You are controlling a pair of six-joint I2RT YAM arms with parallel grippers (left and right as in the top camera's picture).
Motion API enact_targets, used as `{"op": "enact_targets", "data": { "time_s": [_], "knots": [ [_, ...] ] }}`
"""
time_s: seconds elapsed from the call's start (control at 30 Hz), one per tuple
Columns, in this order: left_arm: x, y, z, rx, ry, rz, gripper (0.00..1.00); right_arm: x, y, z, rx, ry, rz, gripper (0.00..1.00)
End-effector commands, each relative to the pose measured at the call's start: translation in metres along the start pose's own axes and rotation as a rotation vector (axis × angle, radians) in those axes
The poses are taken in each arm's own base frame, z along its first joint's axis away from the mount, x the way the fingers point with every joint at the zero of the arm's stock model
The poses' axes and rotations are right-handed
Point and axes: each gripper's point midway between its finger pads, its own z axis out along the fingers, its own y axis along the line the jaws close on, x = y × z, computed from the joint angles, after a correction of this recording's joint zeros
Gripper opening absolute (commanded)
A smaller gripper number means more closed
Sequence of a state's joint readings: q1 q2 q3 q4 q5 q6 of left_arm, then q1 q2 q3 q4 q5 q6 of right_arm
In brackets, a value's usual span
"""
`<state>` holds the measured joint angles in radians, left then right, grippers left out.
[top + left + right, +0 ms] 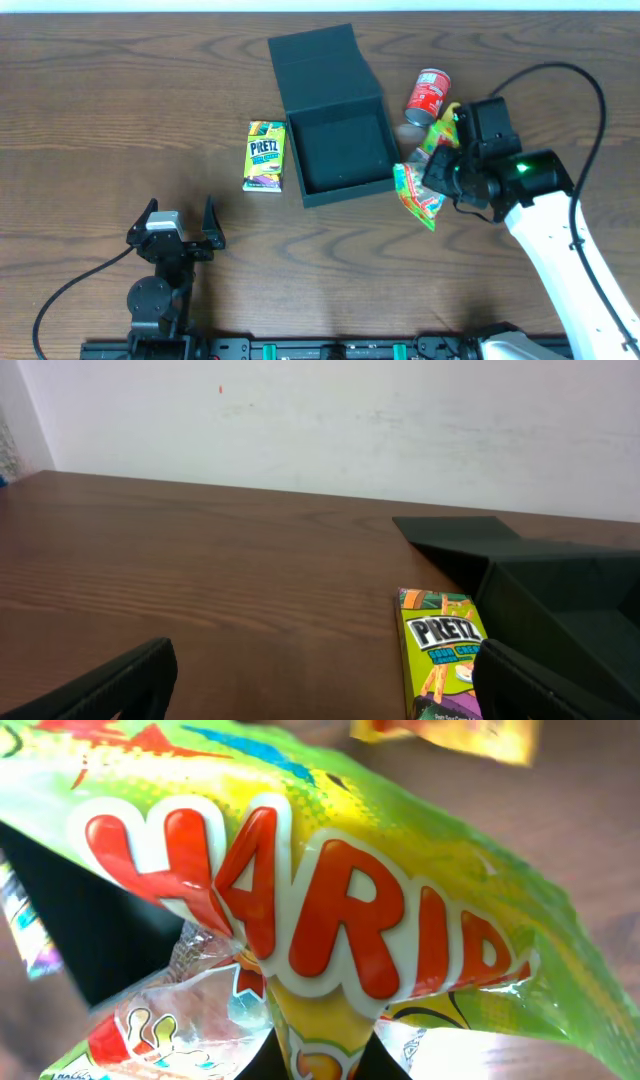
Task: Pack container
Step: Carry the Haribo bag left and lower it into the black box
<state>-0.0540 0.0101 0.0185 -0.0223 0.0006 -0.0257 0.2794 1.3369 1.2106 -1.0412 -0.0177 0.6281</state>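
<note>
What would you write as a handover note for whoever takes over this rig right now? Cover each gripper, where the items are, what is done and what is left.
Left gripper: jaws open, empty, well away from the items.
Right gripper: jaws shut on the Haribo bag, beside the right wall of the container.
Container: lid open, nothing visible inside.
Pretz box lies on the table left of it; red can sits beyond its right side.
Done: bag gripped.
Left: put the bag in, then probably the Pretz box and can.
</note>
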Motion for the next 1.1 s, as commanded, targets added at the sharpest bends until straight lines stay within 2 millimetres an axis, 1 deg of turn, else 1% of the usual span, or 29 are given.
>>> {"op": "enact_targets", "data": {
  "time_s": [0.0, 0.1, 0.13, 0.2, 0.23, 0.37, 0.53, 0.67, 0.7, 0.8, 0.9, 0.93, 0.97, 1.0, 1.03, 1.07],
  "knots": [
    [0.018, 0.004, 0.0, -0.017, 0.06, 0.007, 0.95, -0.009, 0.025, -0.003, -0.014, -0.004, -0.205, 0.07],
    [0.018, 0.004, 0.0, -0.017, 0.06, 0.007, 0.95, -0.014, 0.049, 0.003, -0.027, 0.009, -0.347, 0.08],
    [0.018, 0.004, 0.0, -0.017, 0.06, 0.007, 0.95, -0.015, 0.057, 0.005, -0.032, 0.011, -0.39, 0.11],
    [0.018, 0.004, 0.0, -0.017, 0.06, 0.007, 0.95, -0.017, 0.073, 0.01, -0.042, 0.017, -0.47, 0.11],
    [0.018, 0.004, 0.0, -0.017, 0.06, 0.007, 0.95, -0.018, 0.085, 0.014, -0.048, 0.022, -0.536, 0.11],
    [0.018, 0.004, 0.0, -0.017, 0.06, 0.007, 0.95, -0.018, 0.105, 0.027, -0.048, 0.047, -0.645, 0.14],
    [0.018, 0.004, 0.0, -0.017, 0.06, 0.007, 0.95, -0.019, 0.116, 0.045, -0.038, 0.085, -0.769, 0.13],
    [0.018, 0.004, 0.0, -0.017, 0.06, 0.007, 0.95, -0.023, 0.121, 0.052, -0.04, 0.083, -0.78, 0.11],
    [0.018, 0.004, 0.0, -0.017, 0.06, 0.007, 0.95, -0.024, 0.122, 0.052, -0.042, 0.078, -0.782, 0.12],
    [0.018, 0.004, 0.0, -0.017, 0.06, 0.007, 0.95, -0.023, 0.121, 0.052, -0.039, 0.083, -0.809, 0.13],
    [0.018, 0.004, 0.0, -0.017, 0.06, 0.007, 0.95, -0.022, 0.109, 0.05, 0.014, 0.098, -0.822, 0.15],
    [0.018, 0.004, 0.0, -0.017, 0.06, 0.007, 0.95, -0.022, 0.104, 0.05, 0.037, 0.107, -0.823, 0.18],
    [0.018, 0.004, 0.0, -0.017, 0.06, 0.007, 0.95, -0.021, 0.1, 0.049, 0.057, 0.119, -0.825, 0.24],
    [0.018, 0.004, 0.0, -0.017, 0.06, 0.007, 0.95, -0.019, 0.096, 0.049, 0.072, 0.129, -0.825, 0.44],
    [0.018, 0.004, 0.0, -0.017, 0.06, 0.007, 0.95, -0.019, 0.093, 0.05, 0.079, 0.137, -0.824, 0.56],
    [0.018, 0.004, 0.0, -0.017, 0.06, 0.007, 0.95, -0.02, 0.091, 0.05, 0.083, 0.139, -0.82, 0.61]
  ]
}}
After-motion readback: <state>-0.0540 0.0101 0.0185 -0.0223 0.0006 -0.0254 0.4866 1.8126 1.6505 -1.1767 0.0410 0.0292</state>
